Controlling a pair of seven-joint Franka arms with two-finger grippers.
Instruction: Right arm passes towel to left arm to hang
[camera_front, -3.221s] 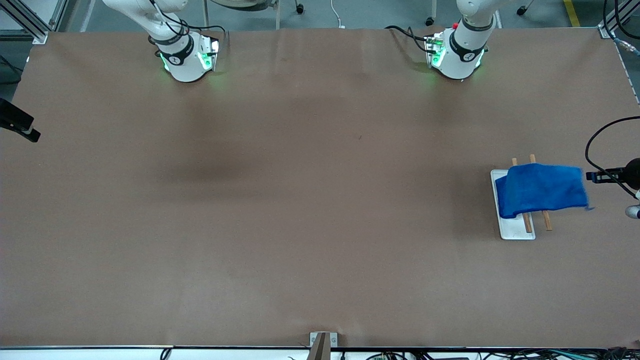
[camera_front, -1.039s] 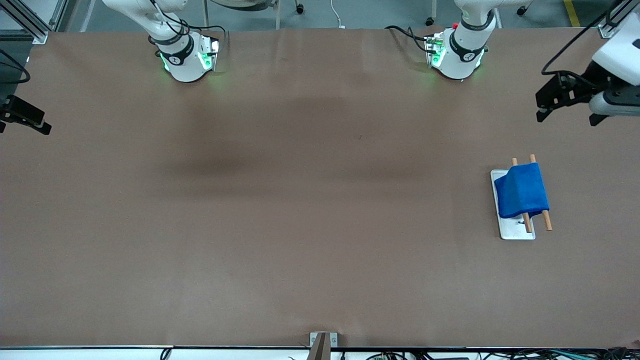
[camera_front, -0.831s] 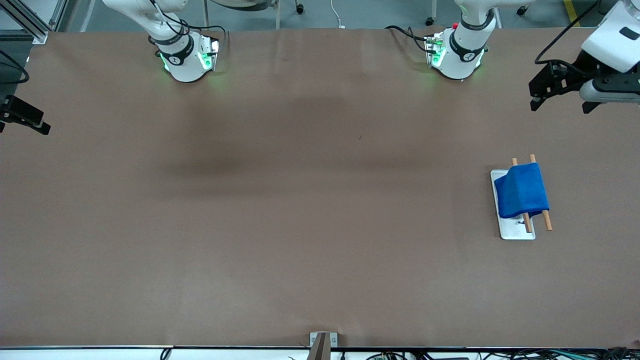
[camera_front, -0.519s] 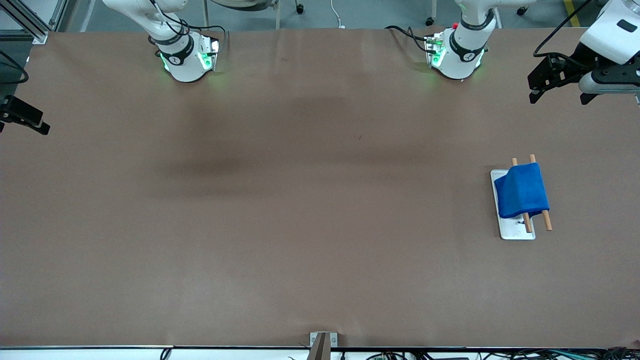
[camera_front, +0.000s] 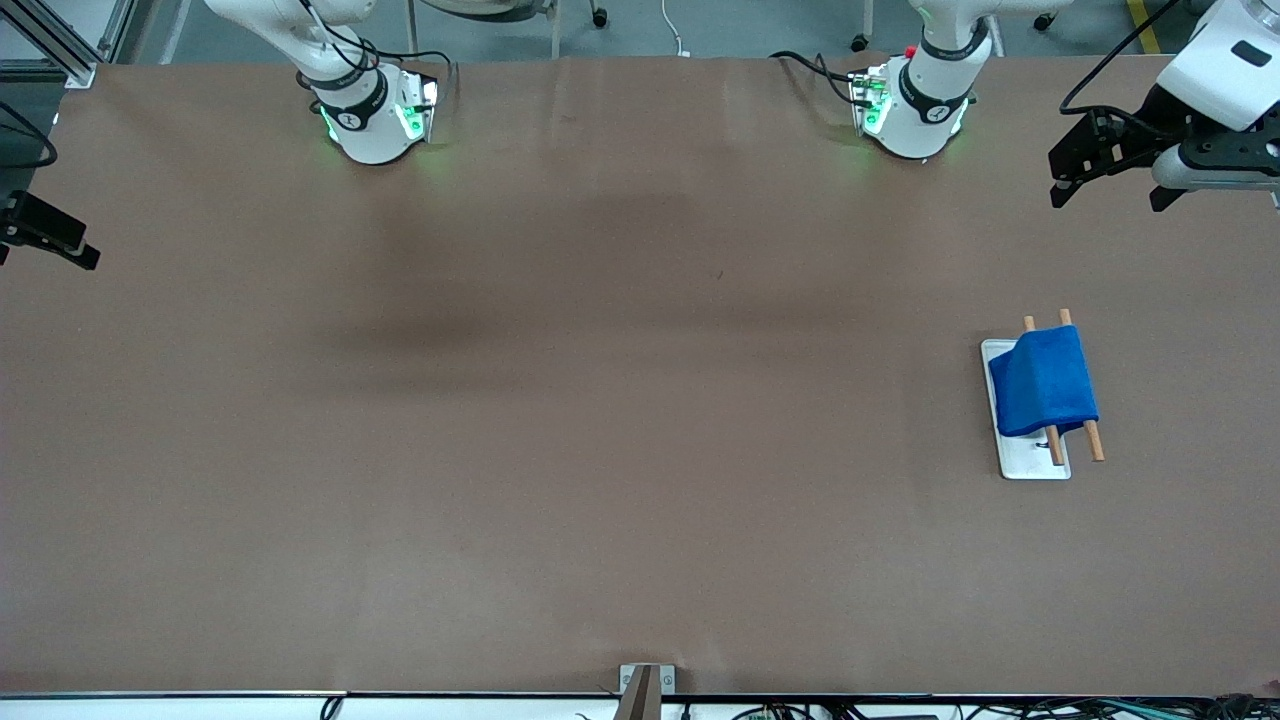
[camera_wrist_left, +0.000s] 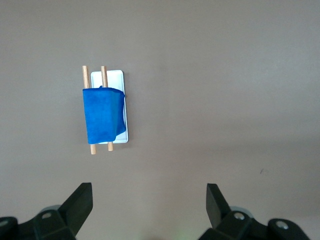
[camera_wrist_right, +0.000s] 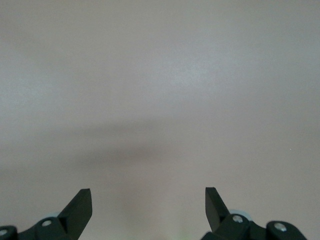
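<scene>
The bright blue towel (camera_front: 1045, 380) hangs folded over two wooden rods (camera_front: 1093, 440) of a small rack with a white base plate (camera_front: 1030, 462), at the left arm's end of the table. It also shows in the left wrist view (camera_wrist_left: 102, 117). My left gripper (camera_front: 1105, 198) is open and empty, up in the air over the table's corner at the left arm's end, well apart from the rack; its jaws (camera_wrist_left: 148, 200) stand wide. My right gripper (camera_front: 45, 240) is open and empty at the right arm's end of the table, over bare table (camera_wrist_right: 148, 200).
The brown table top (camera_front: 600, 400) is bare apart from the rack. The two arm bases (camera_front: 375, 115) (camera_front: 910, 105) stand along the table's edge farthest from the front camera. A small metal bracket (camera_front: 640, 685) sits at the nearest edge.
My left gripper let go of the towel, which now hangs shorter over the rods, then rose away toward the bases' edge. The right arm has barely moved.
</scene>
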